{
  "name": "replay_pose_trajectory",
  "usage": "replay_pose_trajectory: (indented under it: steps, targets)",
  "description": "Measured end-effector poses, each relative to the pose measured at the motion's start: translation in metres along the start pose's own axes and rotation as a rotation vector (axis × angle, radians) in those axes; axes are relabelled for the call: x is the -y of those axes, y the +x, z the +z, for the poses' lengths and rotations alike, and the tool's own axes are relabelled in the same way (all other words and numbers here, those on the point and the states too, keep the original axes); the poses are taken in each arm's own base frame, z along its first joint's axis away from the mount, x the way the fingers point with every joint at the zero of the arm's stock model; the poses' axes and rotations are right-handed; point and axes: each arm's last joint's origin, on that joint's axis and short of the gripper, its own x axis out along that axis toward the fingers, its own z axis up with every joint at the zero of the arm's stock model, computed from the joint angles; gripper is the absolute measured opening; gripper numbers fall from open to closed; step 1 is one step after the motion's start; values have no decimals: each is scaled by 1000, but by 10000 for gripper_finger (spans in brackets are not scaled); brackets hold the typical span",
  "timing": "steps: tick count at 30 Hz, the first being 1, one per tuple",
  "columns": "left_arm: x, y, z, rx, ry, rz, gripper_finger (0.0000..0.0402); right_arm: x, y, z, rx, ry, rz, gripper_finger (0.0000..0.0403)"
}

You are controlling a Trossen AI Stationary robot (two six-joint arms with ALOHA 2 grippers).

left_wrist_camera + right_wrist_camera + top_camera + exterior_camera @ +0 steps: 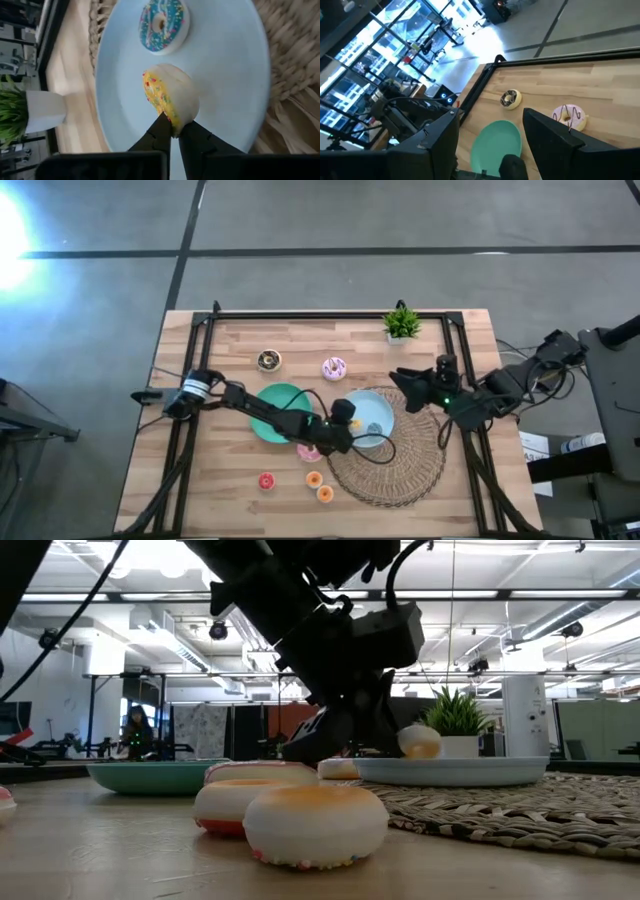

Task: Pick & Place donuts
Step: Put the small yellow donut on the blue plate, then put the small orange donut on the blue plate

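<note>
Donuts: two on the light-blue plate [235, 95], one yellow-sprinkled [172, 97], one blue-frosted [162, 23].

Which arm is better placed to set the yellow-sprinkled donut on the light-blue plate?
Left. The left gripper already touches the yellow-sprinkled donut over the light-blue plate; the right gripper waits open, holding nothing.

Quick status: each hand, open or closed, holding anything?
Left hand: closed, empty, against the yellow-sprinkled donut, over the light-blue plate.
Right hand: open, empty.

Two dark arms: the left arm [255, 408] wears a white band near its base, black cables looping; the right arm [480, 395] shows a green light.
</note>
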Motion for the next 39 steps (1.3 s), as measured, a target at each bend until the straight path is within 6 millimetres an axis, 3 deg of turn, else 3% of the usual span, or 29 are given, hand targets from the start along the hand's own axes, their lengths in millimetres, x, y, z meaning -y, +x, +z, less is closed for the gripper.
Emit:
replay_pose_trajectory:
  steps: [12,18,21,25,30,35,39]
  targets:
    - [0,0,-1,-8,-25,-3,123,4,2,-8,-5,20,-8,211]
    - [-11,-14,-3,-63,-36,49,160,5,2,-9,-5,18,-9,211]
    - [-18,-28,-6,-93,-87,35,164,5,2,-10,-5,15,-10,211]
    - [-34,-57,-8,-86,-298,24,165,6,3,-10,-5,10,-11,211]
    - [-52,-98,-16,46,-574,-200,165,7,3,-11,-6,8,-12,211]
    - [-50,-132,-48,127,-721,-336,165,8,4,-12,-10,6,-15,211]
    - [-35,-152,-80,144,-865,-448,165,9,4,-14,-14,18,-18,211]
